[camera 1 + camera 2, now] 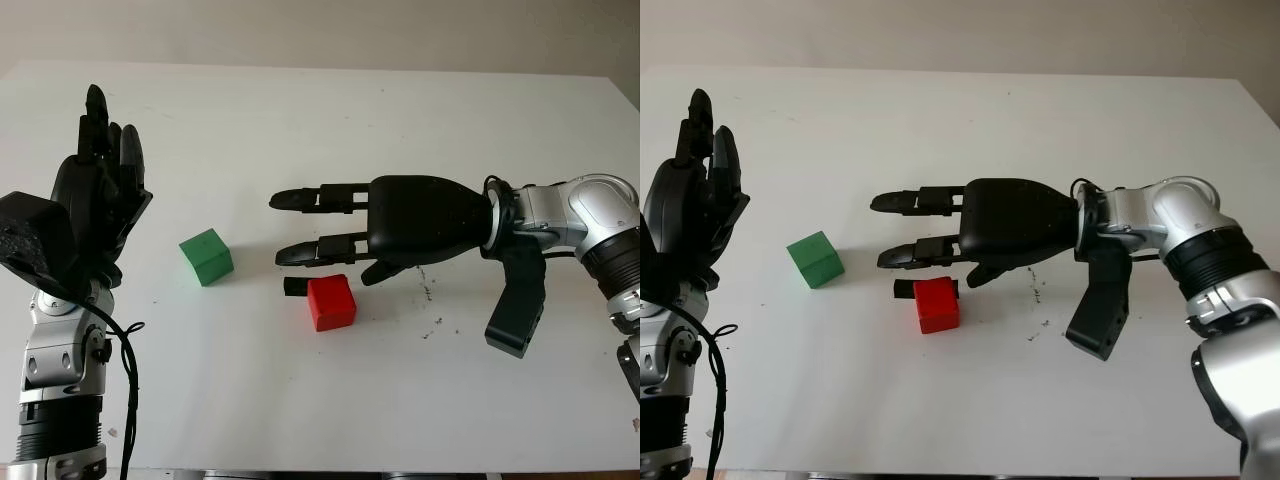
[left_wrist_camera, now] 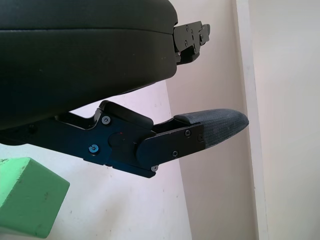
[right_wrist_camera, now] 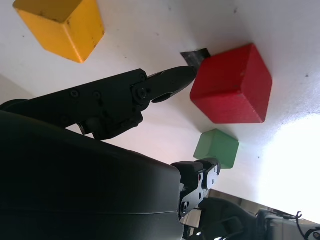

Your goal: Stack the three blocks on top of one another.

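1. Right hand point(image 1: 330, 225) stretched out over mid-table, fingers point(image 1: 320, 248) reaching left, wide and holding nothing.
2. Hovering just behind the red block point(image 1: 331, 302), thumb tip point(image 3: 172, 80) close by its corner in the wrist view.
3. Yellow block point(image 3: 62, 27) under that hand, near the red one but apart.
4. Green block point(image 1: 206, 256) sitting further left, apart from red.
5. Left hand point(image 1: 100, 190) up at the table's point(image 1: 300, 110) left side, open, holding nothing, green block nearby.

A white flat bench point(image 1: 300, 400) carries a red cube block point(image 1: 331, 302); a green cube block point(image 1: 206, 256) sits left of it, and a yellow cube block point(image 3: 62, 25) lies near it.
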Controlling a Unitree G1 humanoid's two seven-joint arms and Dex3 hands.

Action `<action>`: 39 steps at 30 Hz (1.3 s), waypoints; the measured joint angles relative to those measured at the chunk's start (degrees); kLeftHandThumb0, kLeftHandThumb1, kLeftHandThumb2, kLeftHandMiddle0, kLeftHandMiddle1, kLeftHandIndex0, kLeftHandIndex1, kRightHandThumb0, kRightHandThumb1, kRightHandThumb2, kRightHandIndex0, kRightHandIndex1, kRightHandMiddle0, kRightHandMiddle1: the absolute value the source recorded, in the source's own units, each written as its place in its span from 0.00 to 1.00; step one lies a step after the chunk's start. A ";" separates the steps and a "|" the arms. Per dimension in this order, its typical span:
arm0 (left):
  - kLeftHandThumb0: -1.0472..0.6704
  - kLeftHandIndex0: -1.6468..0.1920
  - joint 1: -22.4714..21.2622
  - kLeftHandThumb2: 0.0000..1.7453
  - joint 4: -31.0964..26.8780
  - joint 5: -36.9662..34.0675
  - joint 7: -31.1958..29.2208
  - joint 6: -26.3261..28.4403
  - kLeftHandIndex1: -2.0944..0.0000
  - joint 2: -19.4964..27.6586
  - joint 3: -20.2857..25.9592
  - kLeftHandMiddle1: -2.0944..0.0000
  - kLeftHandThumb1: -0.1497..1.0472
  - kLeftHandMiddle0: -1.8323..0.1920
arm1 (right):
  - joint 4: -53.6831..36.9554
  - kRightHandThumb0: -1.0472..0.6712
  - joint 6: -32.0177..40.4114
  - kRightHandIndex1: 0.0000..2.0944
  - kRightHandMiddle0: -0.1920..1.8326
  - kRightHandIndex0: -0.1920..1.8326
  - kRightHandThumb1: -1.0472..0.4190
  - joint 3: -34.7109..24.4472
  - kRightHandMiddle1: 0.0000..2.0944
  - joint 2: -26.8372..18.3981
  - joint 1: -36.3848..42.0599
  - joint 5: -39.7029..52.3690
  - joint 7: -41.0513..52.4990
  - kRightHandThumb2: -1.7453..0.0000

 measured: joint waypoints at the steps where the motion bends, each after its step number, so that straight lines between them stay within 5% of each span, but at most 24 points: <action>1: 0.21 1.00 0.00 0.38 0.00 0.00 0.03 0.00 1.00 -0.05 0.00 1.00 1.00 1.00 | 0.04 0.41 -0.10 0.03 0.23 0.09 0.05 0.33 0.08 0.01 0.00 -0.15 -0.36 0.97; 16: 0.22 1.00 0.11 0.37 0.01 0.15 0.48 -0.50 1.00 -0.74 0.00 1.00 1.00 1.00 | 1.06 0.39 -3.01 0.03 0.35 0.10 0.05 2.24 0.17 0.82 -0.12 0.42 -0.23 0.97; 22: 0.22 1.00 0.21 0.38 0.01 0.15 0.54 -0.33 1.00 -1.30 0.00 1.00 1.00 1.00 | 1.63 0.35 -3.51 0.02 0.22 0.11 0.04 2.39 0.50 1.89 -0.12 0.41 -2.10 0.97; 28: 0.22 1.00 0.37 0.38 -0.01 0.16 0.49 -0.09 1.00 -1.31 0.00 1.00 1.00 1.00 | 1.93 0.36 -3.80 0.03 0.27 0.13 0.05 2.59 0.66 2.36 -0.12 0.20 -2.68 0.97; 39: 0.22 1.00 0.76 0.38 -0.09 0.73 0.22 0.06 1.00 -1.40 -0.21 1.00 1.00 1.00 | 1.82 0.37 -3.98 0.03 0.28 0.14 0.05 2.58 0.74 2.92 -0.31 0.65 -1.66 0.97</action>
